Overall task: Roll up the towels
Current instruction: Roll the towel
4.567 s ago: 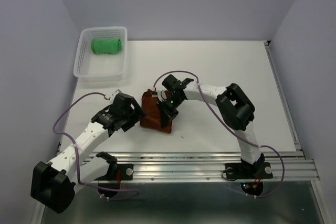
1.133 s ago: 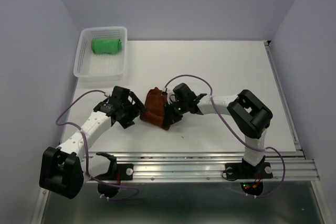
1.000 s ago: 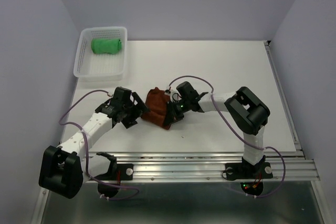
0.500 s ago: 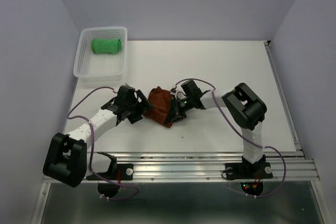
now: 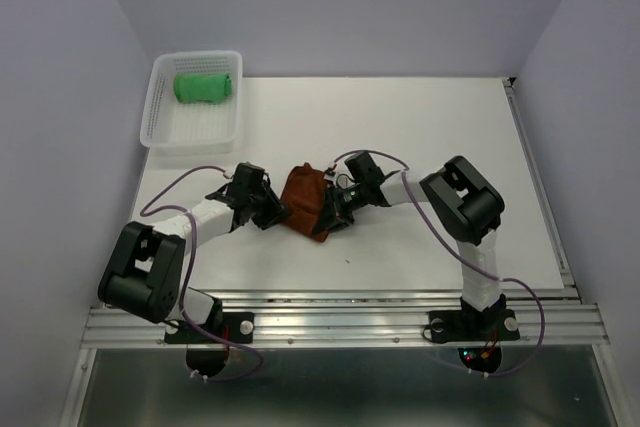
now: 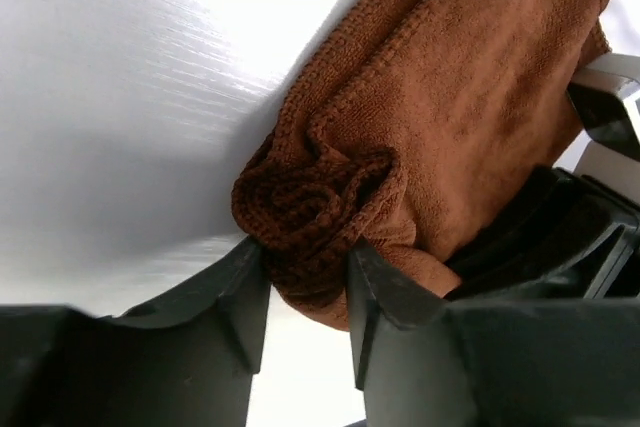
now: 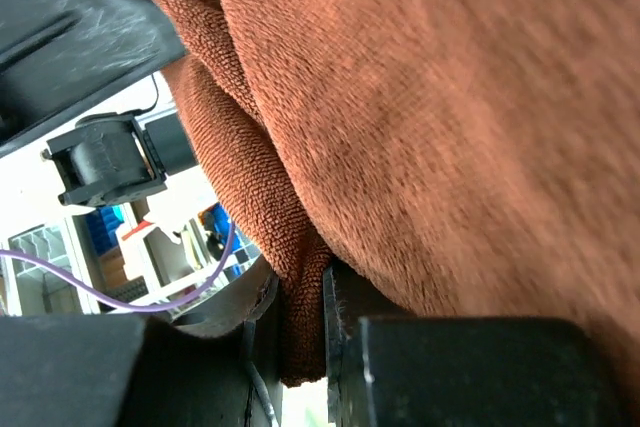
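Observation:
A brown towel (image 5: 306, 201) lies folded and mostly flat at the table's middle. My left gripper (image 5: 276, 212) reaches it from the left. In the left wrist view the towel's (image 6: 450, 97) coiled end sits between the two fingers, and the left gripper (image 6: 305, 292) is shut on it. My right gripper (image 5: 336, 209) holds the towel's right side. In the right wrist view a fold of the towel (image 7: 450, 97) is pinched in the narrow gap of the right gripper (image 7: 301, 332). A rolled green towel (image 5: 204, 85) lies in the basket.
A white plastic basket (image 5: 166, 133) stands at the table's back left corner, holding the green roll. The metal rail (image 5: 400, 307) runs along the near edge. Both arms lie low over the table, meeting at the towel.
My left gripper has slid right up to the brown towel and closed from wide open onto its coiled end. The right gripper keeps its grip and has shifted slightly.

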